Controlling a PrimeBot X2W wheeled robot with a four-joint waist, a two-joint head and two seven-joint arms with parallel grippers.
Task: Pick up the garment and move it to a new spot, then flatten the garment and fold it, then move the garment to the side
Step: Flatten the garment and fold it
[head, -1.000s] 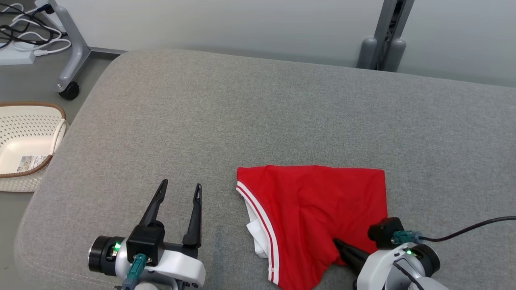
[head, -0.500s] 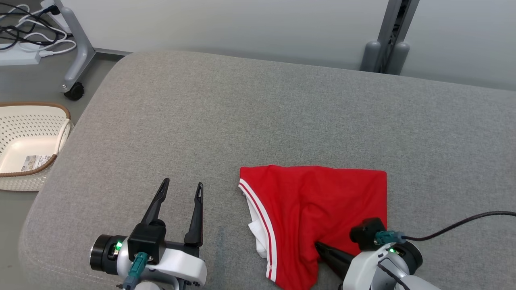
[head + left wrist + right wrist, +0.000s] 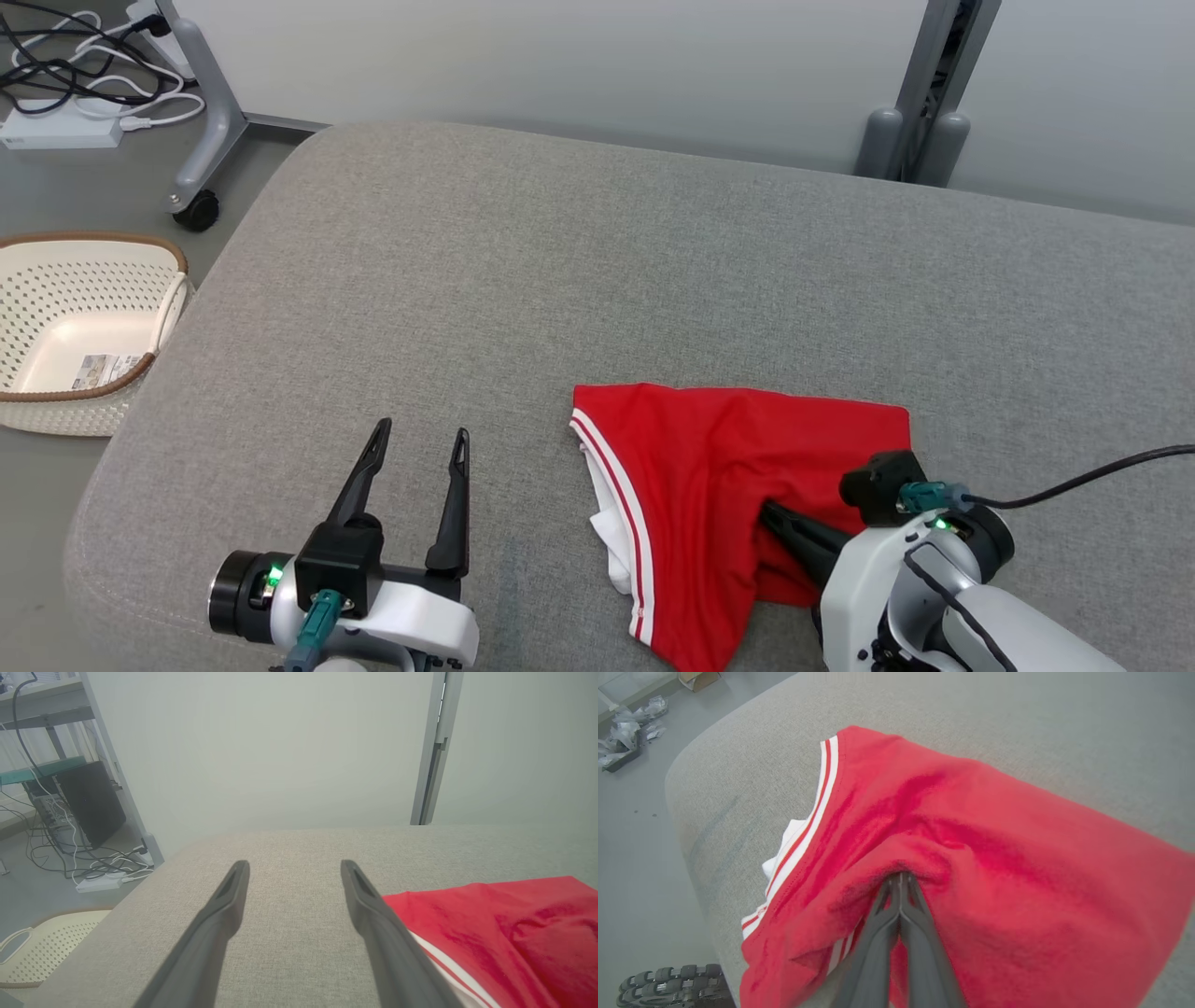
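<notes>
The garment (image 3: pixel 719 485) is red with white stripes along one edge and a white inner layer. It lies bunched on the grey cushion (image 3: pixel 560 280) at the near right, also seen in the right wrist view as the garment (image 3: pixel 971 858) and in the left wrist view as the garment (image 3: pixel 504 924). My right gripper (image 3: pixel 770 513) is shut on a raised fold in its middle, its tips (image 3: pixel 900 877) buried in the cloth. My left gripper (image 3: pixel 418 446) stands open over bare cushion to the left of the garment, with nothing between its fingers (image 3: pixel 224 905).
A cream perforated basket (image 3: pixel 65 327) sits on the floor at the left. Behind it are a wheeled stand leg (image 3: pixel 201 196) and cables with a power strip (image 3: pixel 56 135). A grey post (image 3: pixel 924 121) rises behind the cushion. The cushion's near edge runs just under both grippers.
The head camera has shifted, moving the whole scene rightward. My right gripper has risen a little, lifting the fold of the garment slightly. The left gripper has stayed open.
</notes>
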